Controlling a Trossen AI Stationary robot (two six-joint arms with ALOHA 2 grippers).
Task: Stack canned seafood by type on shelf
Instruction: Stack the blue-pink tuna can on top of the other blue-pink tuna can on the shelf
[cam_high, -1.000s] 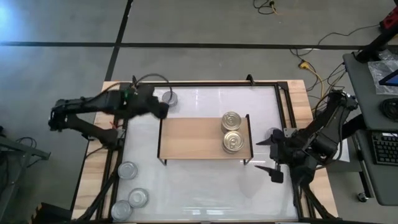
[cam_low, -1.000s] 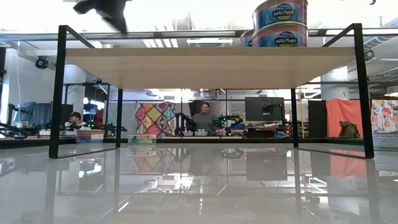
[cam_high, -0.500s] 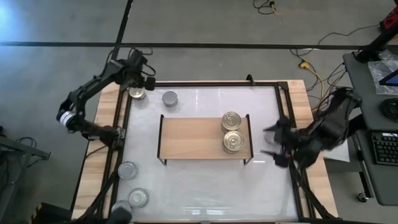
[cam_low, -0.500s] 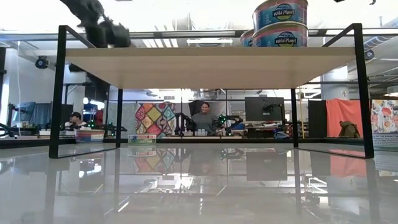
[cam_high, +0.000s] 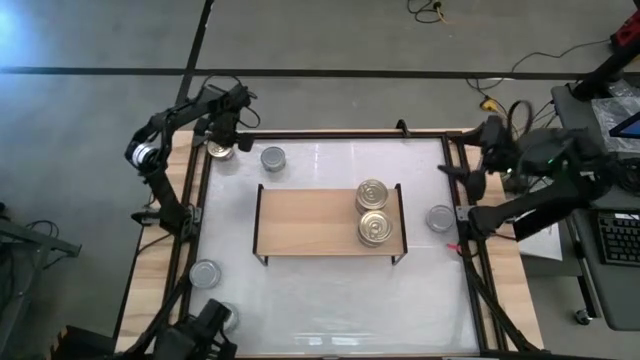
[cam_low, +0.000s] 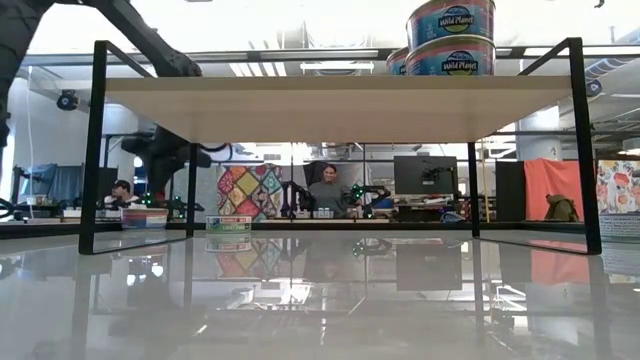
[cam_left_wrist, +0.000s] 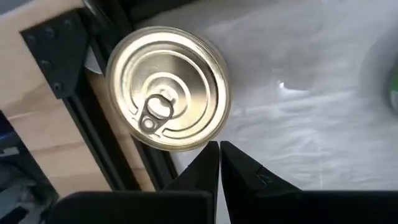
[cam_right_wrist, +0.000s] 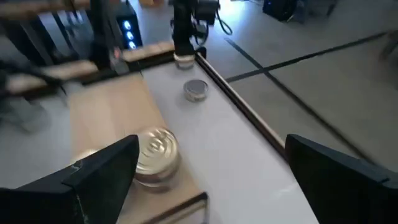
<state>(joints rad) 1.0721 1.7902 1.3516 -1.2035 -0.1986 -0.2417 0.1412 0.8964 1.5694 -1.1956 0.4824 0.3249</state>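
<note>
White tabletop (cam_high: 320, 290) with a wooden border lies under me, an office room beyond it. My left gripper (cam_left_wrist: 219, 163) has its fingers pressed together, holding nothing, poised just above a gold-topped can (cam_left_wrist: 166, 87) at the table's far left corner, beside a silver-topped can (cam_high: 272, 157). My right gripper (cam_right_wrist: 208, 168) hangs at the far right edge with fingers spread wide, empty. On the shelf (cam_high: 300, 222) two gold-topped stacks (cam_high: 372, 212) stand at the right end; more silver cans wait at the near left (cam_high: 204, 273) and one (cam_high: 439, 218) right of the shelf. I judge these tins stiff, dense and slick: I would spread my left fingers and clamp the corner can across its round wall, below the rim, squarely so it cannot slip.
</note>
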